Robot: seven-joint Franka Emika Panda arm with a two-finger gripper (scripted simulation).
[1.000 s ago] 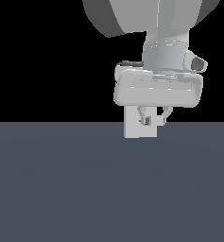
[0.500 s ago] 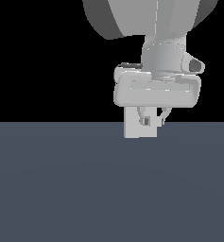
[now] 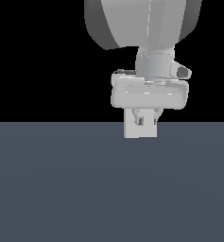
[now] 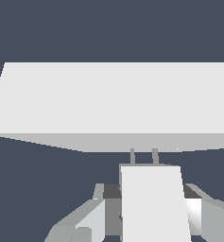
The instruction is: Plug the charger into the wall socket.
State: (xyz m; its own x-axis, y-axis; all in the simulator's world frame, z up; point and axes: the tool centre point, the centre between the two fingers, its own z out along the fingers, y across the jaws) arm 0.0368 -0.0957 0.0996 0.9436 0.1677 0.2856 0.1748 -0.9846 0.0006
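Exterior view faces the claw (image 3: 148,119) level, seemingly close; wrist view looks along it.

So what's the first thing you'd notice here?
The big white plate filling the wrist view, seen from its edge. Right before it the pincer grips a small white block, whose two thin prongs reach up to the plate. In the exterior view, the grey arm hangs above a dark floor.
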